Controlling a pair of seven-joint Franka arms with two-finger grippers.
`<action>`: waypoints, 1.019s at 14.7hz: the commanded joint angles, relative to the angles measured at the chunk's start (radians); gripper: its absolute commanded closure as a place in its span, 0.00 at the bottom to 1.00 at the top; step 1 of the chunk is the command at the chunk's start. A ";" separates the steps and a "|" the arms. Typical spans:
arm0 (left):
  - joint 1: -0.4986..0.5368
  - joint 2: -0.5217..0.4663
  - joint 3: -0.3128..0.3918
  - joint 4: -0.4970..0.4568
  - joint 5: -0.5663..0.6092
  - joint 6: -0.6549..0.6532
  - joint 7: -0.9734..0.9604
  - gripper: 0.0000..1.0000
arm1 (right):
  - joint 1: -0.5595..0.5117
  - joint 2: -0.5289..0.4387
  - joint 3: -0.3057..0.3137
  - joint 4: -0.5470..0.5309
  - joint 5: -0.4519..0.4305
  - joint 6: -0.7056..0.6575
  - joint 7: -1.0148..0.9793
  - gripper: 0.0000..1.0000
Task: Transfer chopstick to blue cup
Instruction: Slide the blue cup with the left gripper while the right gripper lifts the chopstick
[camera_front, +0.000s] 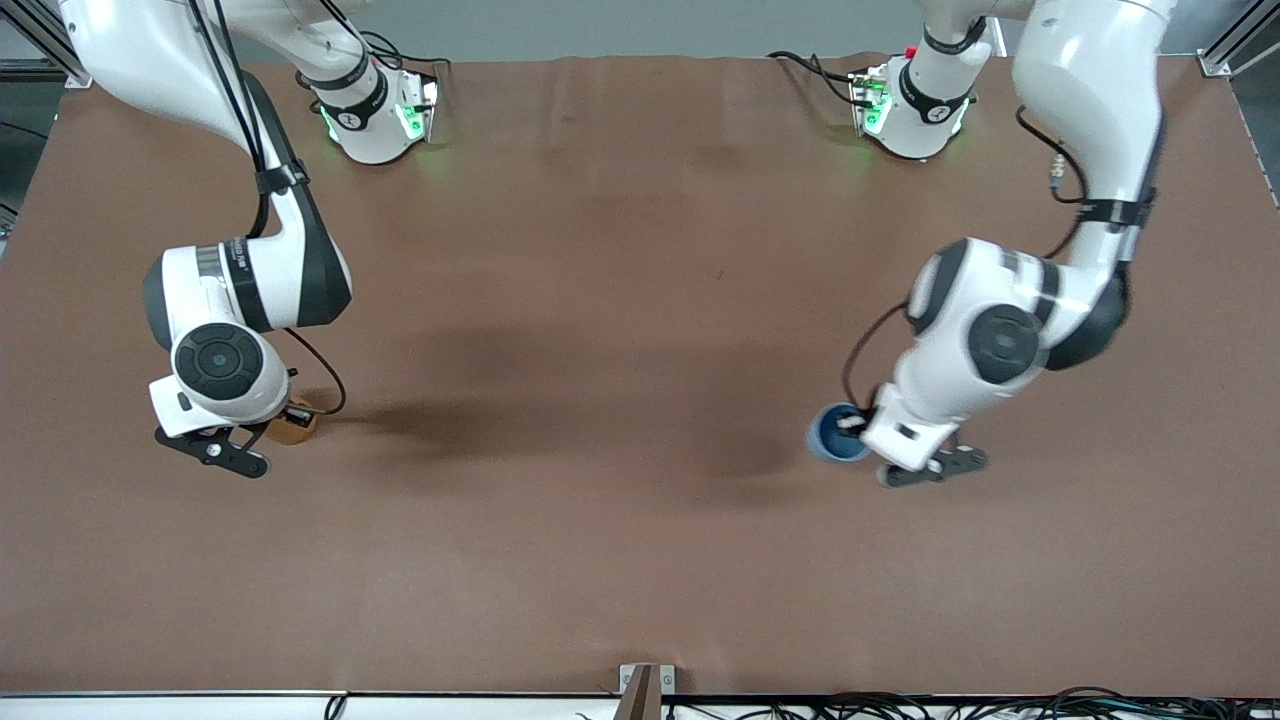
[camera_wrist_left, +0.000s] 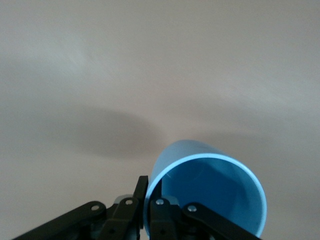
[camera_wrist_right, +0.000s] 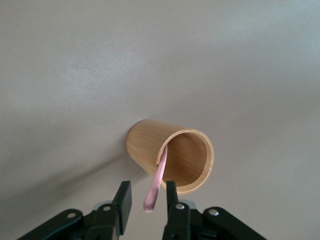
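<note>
The blue cup (camera_front: 830, 440) is held above the table at the left arm's end. My left gripper (camera_front: 858, 420) is at its rim. In the left wrist view the cup (camera_wrist_left: 215, 195) has its wall pinched between the fingers (camera_wrist_left: 142, 192), one outside and one inside. The orange-brown wooden holder (camera_front: 297, 426) stands toward the right arm's end, under my right gripper (camera_front: 290, 410). In the right wrist view a pale pink chopstick (camera_wrist_right: 158, 177) leans out of the holder (camera_wrist_right: 150, 145). Its top end sits between the open fingers (camera_wrist_right: 123, 200) of the right gripper (camera_wrist_right: 147, 199).
The brown table mat (camera_front: 620, 300) is bare between the two arms. A small bracket (camera_front: 645, 685) sits at the table edge nearest the front camera. Cables run along that edge.
</note>
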 joint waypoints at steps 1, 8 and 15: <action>-0.003 0.061 -0.108 0.051 0.061 -0.006 -0.201 1.00 | -0.005 -0.002 0.007 0.009 -0.029 -0.015 0.029 0.77; -0.168 0.208 -0.137 0.159 0.124 -0.002 -0.497 0.99 | -0.010 -0.005 0.003 0.021 -0.030 -0.007 0.034 0.90; -0.193 0.248 -0.139 0.164 0.195 0.012 -0.557 0.96 | -0.022 -0.110 0.003 0.055 -0.021 -0.096 0.015 0.97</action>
